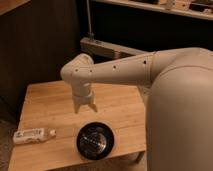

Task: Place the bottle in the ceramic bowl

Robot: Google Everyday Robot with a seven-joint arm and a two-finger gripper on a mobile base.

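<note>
The bottle (33,135) lies on its side near the left front edge of the wooden table (50,102), clear with a white label and its white cap pointing right. The ceramic bowl (96,141), round, black and shiny inside, sits at the table's front middle. My gripper (85,109) hangs fingers-down over the middle of the table, just behind the bowl and to the right of the bottle. Its two fingers stand apart with nothing between them. It touches neither object.
My large white arm (175,100) fills the right side of the view and leaves the table's right edge in view. A dark wall and a metal rail (107,47) stand behind the table. The table's front edge runs close to the bowl and bottle.
</note>
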